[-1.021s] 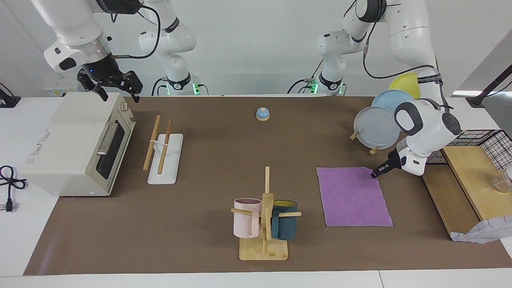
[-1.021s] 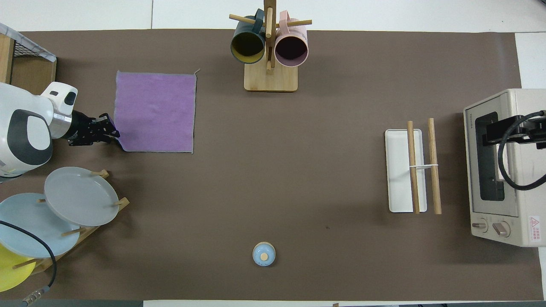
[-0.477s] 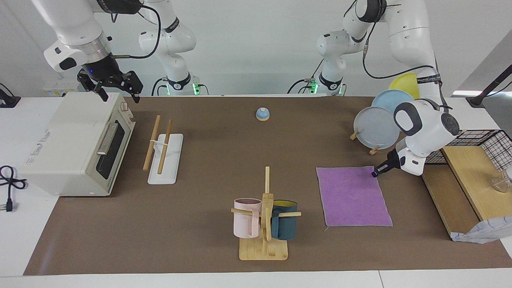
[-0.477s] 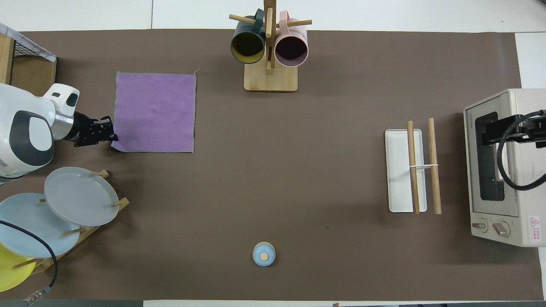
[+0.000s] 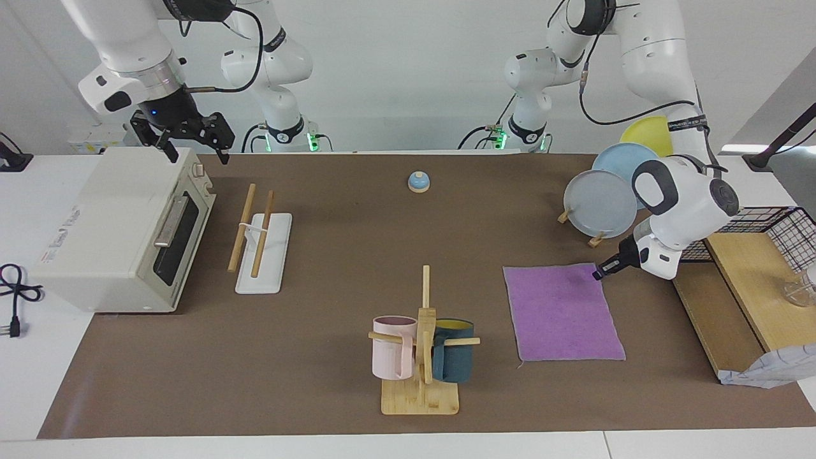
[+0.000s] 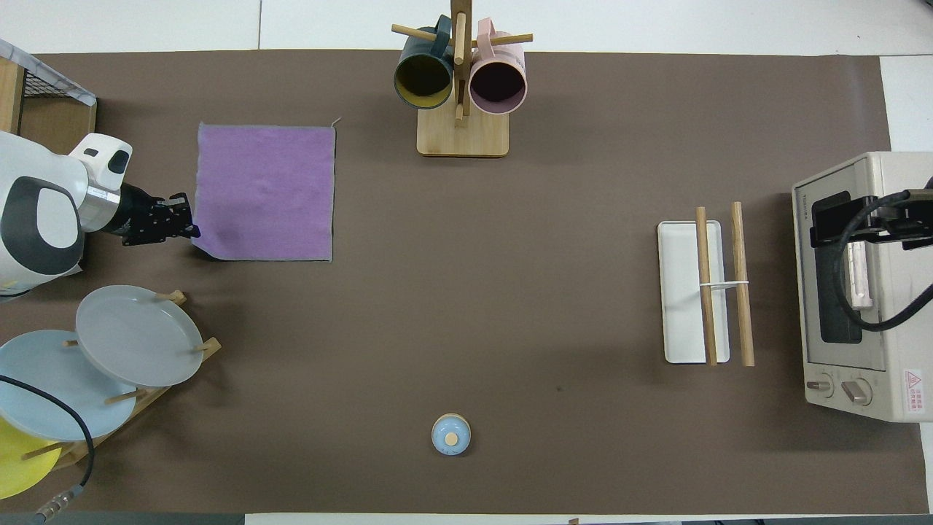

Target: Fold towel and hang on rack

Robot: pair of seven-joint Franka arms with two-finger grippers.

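The purple towel (image 5: 561, 312) (image 6: 266, 193) lies flat on the brown mat toward the left arm's end of the table. My left gripper (image 5: 597, 275) (image 6: 193, 232) is low at the towel's corner nearest the robots, shut on that corner, which is drawn out a little from the cloth's outline. The rack (image 5: 271, 255) (image 6: 681, 292), a white base with two wooden rods, sits toward the right arm's end beside the toaster oven. My right gripper (image 5: 191, 143) (image 6: 867, 226) hangs open over the oven's top, holding nothing.
A toaster oven (image 5: 121, 229) (image 6: 889, 386) stands at the right arm's end. A mug tree (image 5: 422, 344) (image 6: 461, 80) with two mugs stands beside the towel. A plate stand (image 5: 599, 204) (image 6: 138, 335), wooden shelf (image 5: 746, 280) and blue bell (image 5: 418, 182) (image 6: 451, 434) are also here.
My left gripper has shut on the towel's corner and tugged it slightly toward the left arm's end. The right gripper drifted a little over the oven.
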